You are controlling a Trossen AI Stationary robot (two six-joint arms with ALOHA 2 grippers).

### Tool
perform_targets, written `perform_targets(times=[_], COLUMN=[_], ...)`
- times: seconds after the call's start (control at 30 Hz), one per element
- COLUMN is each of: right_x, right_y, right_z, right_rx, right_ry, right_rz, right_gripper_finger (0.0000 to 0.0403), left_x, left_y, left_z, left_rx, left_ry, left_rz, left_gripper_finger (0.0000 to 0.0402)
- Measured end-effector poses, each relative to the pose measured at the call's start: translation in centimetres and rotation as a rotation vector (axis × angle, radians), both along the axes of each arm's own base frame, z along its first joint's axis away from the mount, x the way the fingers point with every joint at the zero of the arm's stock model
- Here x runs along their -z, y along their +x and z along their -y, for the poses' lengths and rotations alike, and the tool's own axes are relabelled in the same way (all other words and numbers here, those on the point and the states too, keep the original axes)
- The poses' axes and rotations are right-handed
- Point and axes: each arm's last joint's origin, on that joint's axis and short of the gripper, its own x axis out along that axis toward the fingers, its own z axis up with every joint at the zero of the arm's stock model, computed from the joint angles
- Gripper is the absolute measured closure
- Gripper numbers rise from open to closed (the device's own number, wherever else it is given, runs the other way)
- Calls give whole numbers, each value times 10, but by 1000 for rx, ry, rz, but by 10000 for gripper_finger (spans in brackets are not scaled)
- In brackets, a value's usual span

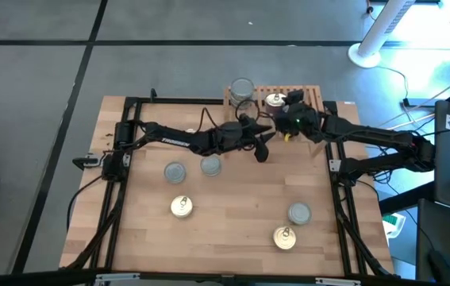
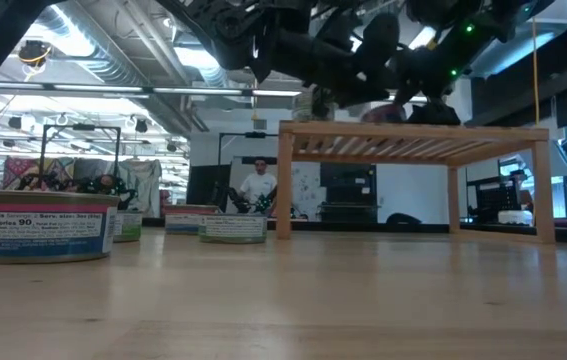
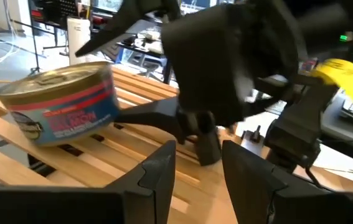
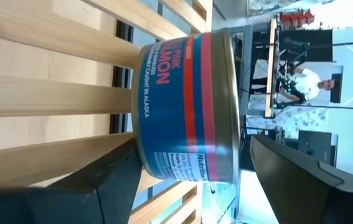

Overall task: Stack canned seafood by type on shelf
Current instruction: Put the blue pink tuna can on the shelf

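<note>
The shelf (image 1: pixel 312 94), a light-wood slatted rack, stands at the table's far edge. A gold-topped can (image 1: pixel 275 101) with a blue and red label (image 4: pixel 182 106) rests on its base on the slats. My right gripper (image 4: pixel 192 149) is open, with a finger on either side of this can; a gap shows at one finger. A silver-topped can (image 1: pixel 241 87) stands at the shelf's left end. My left gripper (image 3: pixel 198 155) is open and holds nothing. It hovers level at the shelf's near edge (image 1: pixel 266 131), facing the right gripper.
Loose cans stand on the plank table: two silver-topped (image 1: pixel 175 171) (image 1: pixel 210 165) and two gold-topped (image 1: pixel 181 206) at the left, one silver (image 1: pixel 299 212) and one gold (image 1: pixel 285 237) at the near right. A person (image 2: pixel 258 185) sits in the room beyond the table.
</note>
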Motion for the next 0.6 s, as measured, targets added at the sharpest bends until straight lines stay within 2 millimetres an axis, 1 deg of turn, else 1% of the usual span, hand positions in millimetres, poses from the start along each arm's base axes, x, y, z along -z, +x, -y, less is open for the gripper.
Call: perform_targets(times=[0.1,0.2,0.27,0.33,0.4,0.6], right_x=[0,-4,-13,-23,-29,-48], right_y=[-3,-9,-9,-11,-12,-11], right_z=[0,-4,-5,-5,-5,-5], right_rx=[15,14,18,28,32,34], right_ry=[32,139,172,180,179,164], right_rz=[-38,-82,-72,-66,-70,-19], right_gripper_finger=[109,109,109,109,109,109], left_x=[0,0,0,0,0,-4], left_y=[0,0,0,0,0,0], left_z=[2,2,2,2,2,11], left_rx=[6,7,7,7,7,27], left_ry=[23,41,41,41,40,65], left_rz=[-10,-19,-18,-18,-18,-22], left_gripper_finger=[275,275,275,275,275,275])
